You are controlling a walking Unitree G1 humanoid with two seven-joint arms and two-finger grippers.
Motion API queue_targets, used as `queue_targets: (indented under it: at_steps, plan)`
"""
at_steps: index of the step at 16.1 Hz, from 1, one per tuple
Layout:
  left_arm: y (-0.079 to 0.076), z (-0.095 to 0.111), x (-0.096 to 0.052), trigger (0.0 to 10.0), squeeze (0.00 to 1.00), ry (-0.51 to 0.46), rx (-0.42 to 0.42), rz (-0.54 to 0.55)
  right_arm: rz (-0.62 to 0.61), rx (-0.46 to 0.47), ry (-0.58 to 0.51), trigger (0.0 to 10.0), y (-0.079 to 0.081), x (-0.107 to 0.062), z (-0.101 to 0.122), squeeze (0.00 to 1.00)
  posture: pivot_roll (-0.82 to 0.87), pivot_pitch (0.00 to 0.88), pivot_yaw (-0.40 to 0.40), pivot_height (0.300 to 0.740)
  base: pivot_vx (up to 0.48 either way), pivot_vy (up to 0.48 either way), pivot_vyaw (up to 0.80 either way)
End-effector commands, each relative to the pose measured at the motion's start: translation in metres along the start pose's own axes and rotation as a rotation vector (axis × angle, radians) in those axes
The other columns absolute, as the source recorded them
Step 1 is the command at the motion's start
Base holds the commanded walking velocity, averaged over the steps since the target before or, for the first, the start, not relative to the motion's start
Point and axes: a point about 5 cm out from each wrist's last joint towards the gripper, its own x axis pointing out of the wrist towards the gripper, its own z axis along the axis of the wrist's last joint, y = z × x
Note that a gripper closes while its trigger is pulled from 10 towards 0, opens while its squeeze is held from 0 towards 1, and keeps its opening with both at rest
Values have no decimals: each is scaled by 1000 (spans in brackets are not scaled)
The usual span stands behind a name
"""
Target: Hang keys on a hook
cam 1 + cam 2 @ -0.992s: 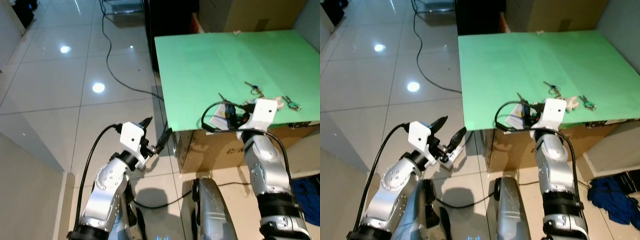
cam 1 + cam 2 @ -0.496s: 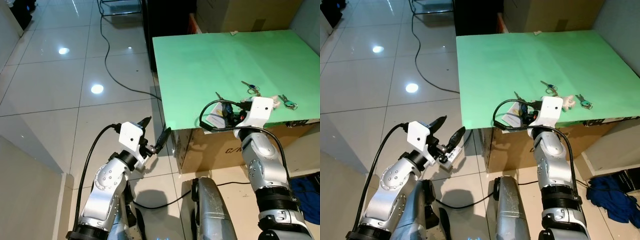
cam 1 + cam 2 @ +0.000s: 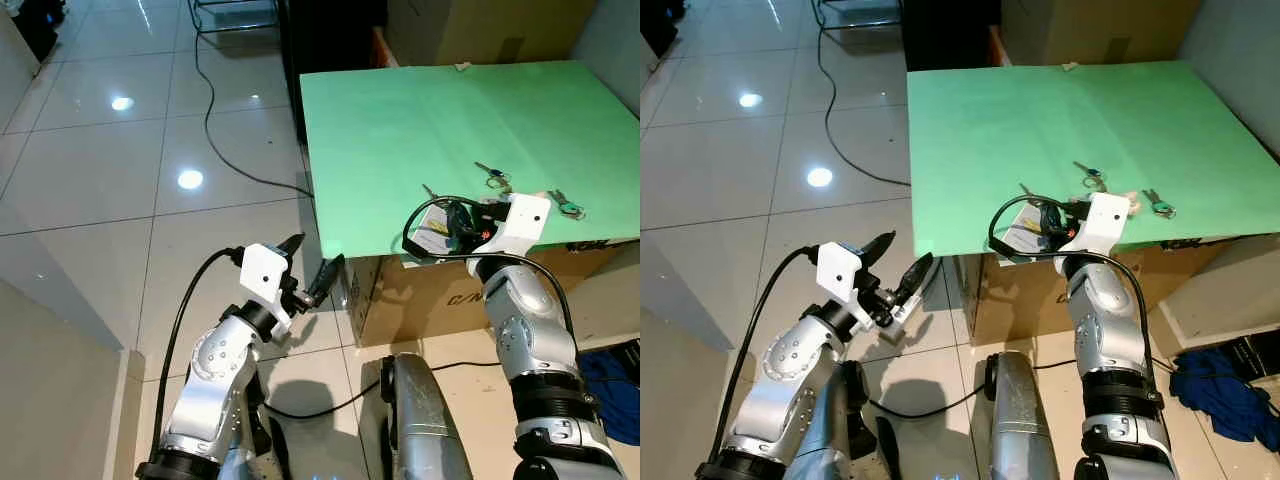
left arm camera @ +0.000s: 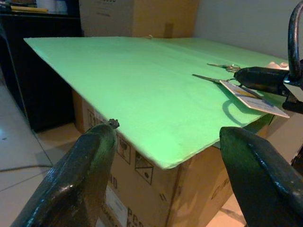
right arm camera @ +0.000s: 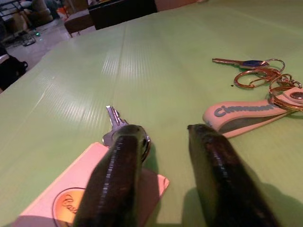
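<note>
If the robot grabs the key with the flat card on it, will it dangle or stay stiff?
The key with the card tag will probably dangle, since key and card look joined by a ring. Lying flat on the green board, it may slide and be hard to pinch.

**Camera setup**

Head stereo pair: looks fwd and down from above, over both arms, onto green board (image 3: 470, 120) on cardboard box (image 3: 420, 295) and tiled floor (image 3: 120, 150). Both eyes share nearly same scene, right eye shifted slightly sideways.

Left wrist cam: sits low, beside board's near corner, faces along left gripper (image 4: 165, 189) fingers across board surface; close to box side, nearly level w/ board top. Catches right gripper's black finger over tagged key (image 4: 246, 94).

Right wrist cam: very near board surface, faces along right gripper (image 5: 163, 156) fingers toward far edge. Shares tagged key and key bunch (image 5: 258, 75) w/ head views and left wrist cam.
</note>
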Motion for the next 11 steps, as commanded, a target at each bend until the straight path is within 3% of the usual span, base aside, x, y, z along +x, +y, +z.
queue_targets:
  at_steps: [1,6,9,11]
  plan:
    - [-1,-1,2,10000,0,-2,-9,-3,29,16,76,0,4,-2,-15,0,-206,151,31,588,0,0,0]
    - [-2,-2,4,10000,0,-1,-26,2,61,-17,85,0,3,-7,-16,0,-212,149,24,588,0,0,0]
    - [-4,-3,5,10000,0,-1,-35,0,82,-162,52,0,6,-15,-8,0,-225,149,24,588,0,0,0]
    - [-4,-4,5,10000,0,-2,-37,-1,82,-183,38,0,8,-17,-4,0,-227,149,24,588,0,0,0]
